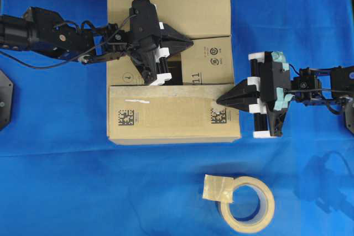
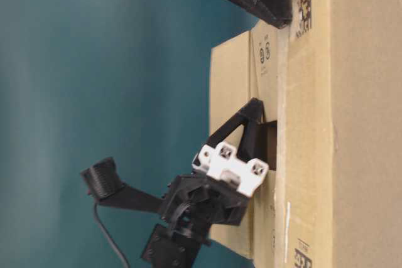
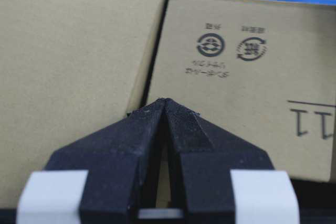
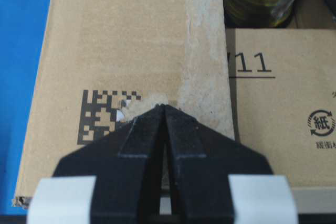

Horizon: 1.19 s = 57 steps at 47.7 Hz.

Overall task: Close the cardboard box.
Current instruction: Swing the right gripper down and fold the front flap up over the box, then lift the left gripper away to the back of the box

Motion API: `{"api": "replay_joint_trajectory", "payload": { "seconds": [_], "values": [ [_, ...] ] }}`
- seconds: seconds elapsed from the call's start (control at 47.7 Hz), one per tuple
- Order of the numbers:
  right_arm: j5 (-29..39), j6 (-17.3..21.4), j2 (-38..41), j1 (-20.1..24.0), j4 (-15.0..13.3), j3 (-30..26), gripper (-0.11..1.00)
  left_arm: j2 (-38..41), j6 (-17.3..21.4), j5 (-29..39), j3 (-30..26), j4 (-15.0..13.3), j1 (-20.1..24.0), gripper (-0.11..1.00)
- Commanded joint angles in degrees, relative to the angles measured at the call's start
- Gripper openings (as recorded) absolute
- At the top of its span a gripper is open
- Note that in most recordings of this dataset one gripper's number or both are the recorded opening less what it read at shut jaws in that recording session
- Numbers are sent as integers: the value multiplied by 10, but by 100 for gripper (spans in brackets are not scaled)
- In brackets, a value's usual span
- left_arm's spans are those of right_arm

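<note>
box: large brown corrugated cardboard box (image 1: 171, 62) on the blue-covered desk (image 1: 55, 181), long axis running left-right in the overhead view, between the two arms
flaps: the flap nearest the camera edge (image 1: 171, 111) and the far flap (image 1: 177, 4) lie about flat; a strip between them is not covered, printed inner flap and a dark gap showing there
left gripper (image 1: 188, 42): jaws clenched, holding nothing, tips over the middle of the box top, pointing toward the right arm; far flap's edge just beside the tips on their left in the wrist view
right gripper (image 1: 219, 101): jaws clenched, empty, tips touching or just above the near flap's right end, beside the black square code (image 1: 218, 115)
key relation: the open strip lies to the right of both sets of tips in the wrist views; the left arm looks nearer to it
nearer arm to near flap: right
room: bare desk around the box; beige tape roll (image 1: 247, 204) well apart, below the right jaws in the overhead view
risk: pressing at the corner may tilt the flap, judged only
</note>
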Motion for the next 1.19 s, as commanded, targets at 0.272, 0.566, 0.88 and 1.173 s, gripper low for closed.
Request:
{"api": "replay_joint_trajectory", "payload": {
  "seconds": [0.272,0.566,0.88,1.173],
  "values": [
    [-8,1,-3,-1,2,-6,0,-139,7,92,-29,-1,-6,0],
    [-16,-2,-3,-1,0,-6,0,-187,13,240,-85,3,78,0],
    [-18,-4,-3,-1,0,-5,0,-137,76,390,-171,4,178,0],
    [-22,-5,-3,-1,-1,-4,0,-58,83,484,-229,4,199,0]
  ]
}}
